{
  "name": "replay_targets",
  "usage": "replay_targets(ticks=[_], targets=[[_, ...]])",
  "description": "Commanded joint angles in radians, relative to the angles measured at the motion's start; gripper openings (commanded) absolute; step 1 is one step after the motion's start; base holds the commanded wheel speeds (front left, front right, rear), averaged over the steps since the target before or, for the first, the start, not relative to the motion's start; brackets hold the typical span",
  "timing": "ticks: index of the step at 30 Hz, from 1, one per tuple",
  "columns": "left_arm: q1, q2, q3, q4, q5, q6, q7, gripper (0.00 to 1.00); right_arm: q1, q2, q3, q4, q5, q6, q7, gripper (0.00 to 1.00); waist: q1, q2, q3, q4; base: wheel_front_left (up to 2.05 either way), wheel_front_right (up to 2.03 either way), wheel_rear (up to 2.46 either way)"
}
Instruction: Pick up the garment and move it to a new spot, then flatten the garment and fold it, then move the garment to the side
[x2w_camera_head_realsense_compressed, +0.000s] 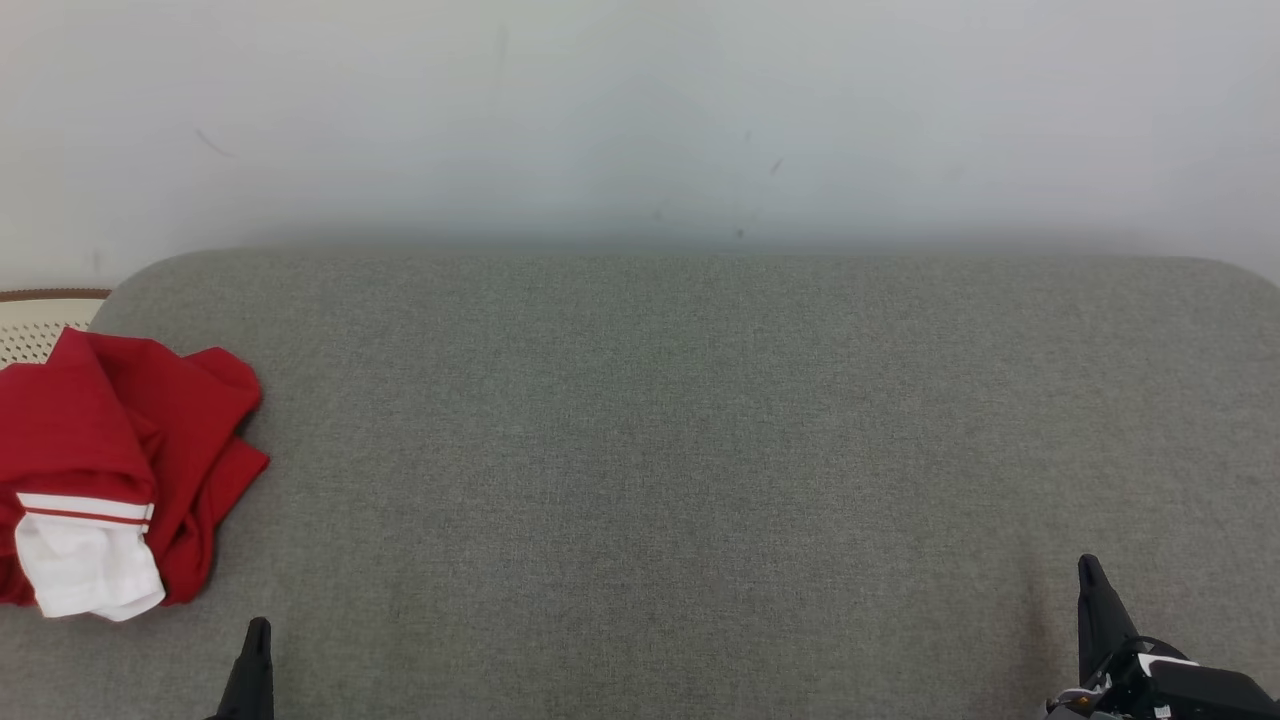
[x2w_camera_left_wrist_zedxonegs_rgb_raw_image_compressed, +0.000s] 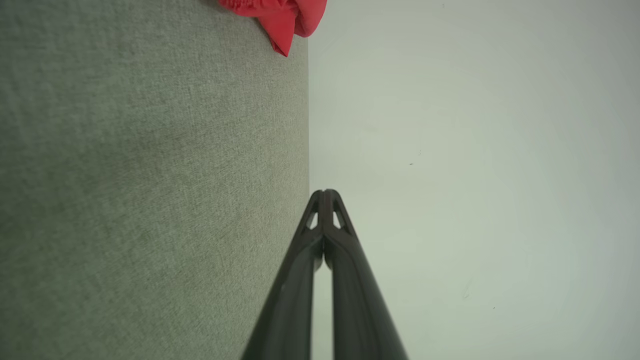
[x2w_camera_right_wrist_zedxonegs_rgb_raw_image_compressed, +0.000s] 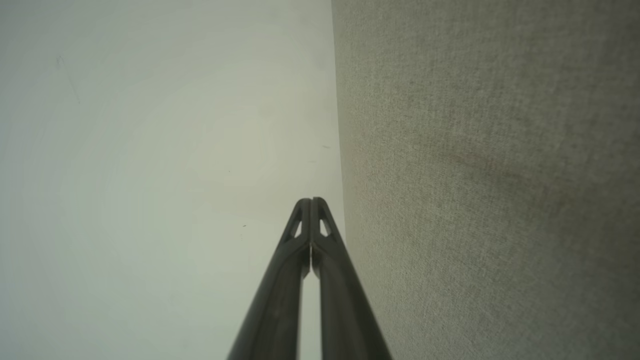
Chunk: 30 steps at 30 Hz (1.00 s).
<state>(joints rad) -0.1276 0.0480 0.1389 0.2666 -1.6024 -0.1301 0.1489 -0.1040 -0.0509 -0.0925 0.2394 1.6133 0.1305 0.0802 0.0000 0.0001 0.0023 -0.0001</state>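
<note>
lying bunched on cushion (x2w_camera_head_realsense_compressed: 700, 450), garment (x2w_camera_head_realsense_compressed: 120, 470); left gripper (x2w_camera_left_wrist_zedxonegs_rgb_raw_image_compressed: 325, 192) & right gripper (x2w_camera_right_wrist_zedxonegs_rgb_raw_image_compressed: 311, 200) closed, empty.

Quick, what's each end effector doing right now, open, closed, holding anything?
Left end effector: closed, holding nothing.
Right end effector: closed, holding nothing.

Our left pincer (x2w_camera_left_wrist_zedxonegs_rgb_raw_image_compressed: 325, 192) has two long, dark, matte fingers (x2w_camera_left_wrist_zedxonegs_rgb_raw_image_compressed: 295, 280) tapering to a rounded tip, each with a small triangular cut-out just behind it. Our right pincer (x2w_camera_right_wrist_zedxonegs_rgb_raw_image_compressed: 311, 200) is built alike. At five o'clock in the head view, its black wrist housing (x2w_camera_head_realsense_compressed: 1195, 692) bears a white patch (x2w_camera_head_realsense_compressed: 1160, 661) and a thin dark cable (x2w_camera_head_realsense_compressed: 1158, 642).
</note>
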Motion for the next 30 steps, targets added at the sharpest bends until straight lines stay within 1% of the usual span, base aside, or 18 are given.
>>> replay_targets(ticks=[1,30], targets=[[-0.005,0.004,0.001,-0.001,-0.009,-0.002,0.002,0.00,0.000,0.001,0.001,-0.003,0.005,0.000,0.004,0.00,0.0000,-0.0001,0.000,0.000,0.00,0.00,0.00],[-0.005,0.004,0.001,-0.001,-0.009,-0.002,0.002,0.00,0.000,0.001,0.000,-0.003,0.005,0.000,0.004,0.00,0.0000,-0.0001,0.000,0.000,0.00,0.00,0.00]])
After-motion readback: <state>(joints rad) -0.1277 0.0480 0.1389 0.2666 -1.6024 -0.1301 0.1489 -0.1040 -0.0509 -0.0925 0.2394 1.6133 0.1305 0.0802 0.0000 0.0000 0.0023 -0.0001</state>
